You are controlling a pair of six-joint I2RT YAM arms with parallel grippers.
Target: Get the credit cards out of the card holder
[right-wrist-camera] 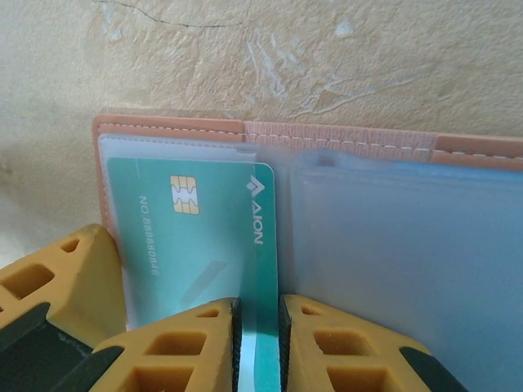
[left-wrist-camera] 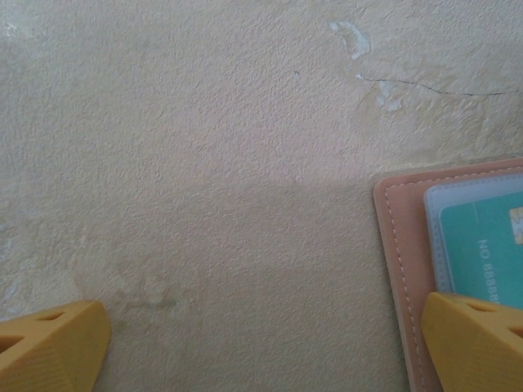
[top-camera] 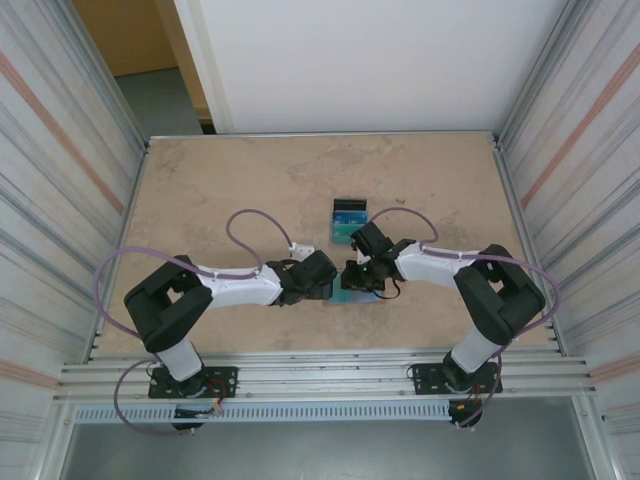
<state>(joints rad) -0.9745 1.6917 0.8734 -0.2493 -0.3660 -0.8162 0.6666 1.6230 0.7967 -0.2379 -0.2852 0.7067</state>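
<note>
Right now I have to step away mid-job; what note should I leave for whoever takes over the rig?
Left gripper: open, one finger over the card holder edge, the other over bare table.
Right gripper: shut on the teal card, not yet out of its sleeve.
Done: holder lies open; the stand appears to hold other cards.
To do: draw this card out.

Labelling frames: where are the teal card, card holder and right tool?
teal card [right-wrist-camera: 196, 245], right wrist view, printed face.
card holder [right-wrist-camera: 163, 128], right wrist view, stitched top edge.
right tool [right-wrist-camera: 259, 317], right wrist view, between fingertips.
</note>
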